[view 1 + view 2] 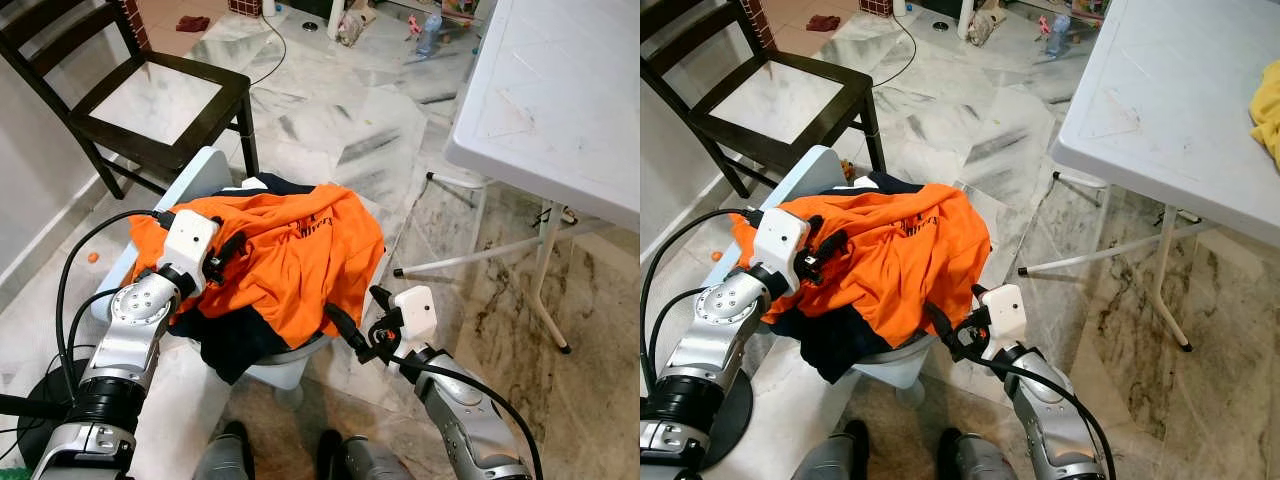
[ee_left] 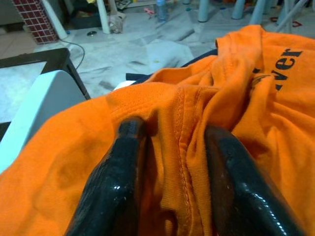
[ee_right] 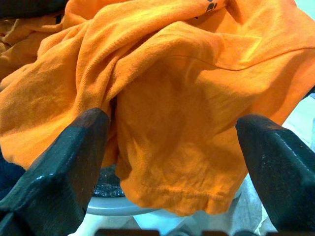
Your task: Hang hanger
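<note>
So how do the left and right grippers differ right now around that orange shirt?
The left gripper has its fingers pressed into the orange shirt, with a fold of fabric between them; the right gripper is spread wide and grips nothing. The left sits on top of the pile, the right faces the shirt's lower hem. Both point at the same shirt.

One orange shirt (image 1: 290,255) lies pinched between the left jaws and just ahead of the right jaws, on one pale plastic chair (image 1: 190,175). One dark garment (image 1: 235,345) lies under it. Beyond the jaws stand one dark wooden chair (image 1: 150,95) and one white table (image 1: 560,90). Two grippers, left gripper (image 1: 228,252) and right gripper (image 1: 345,325).
</note>
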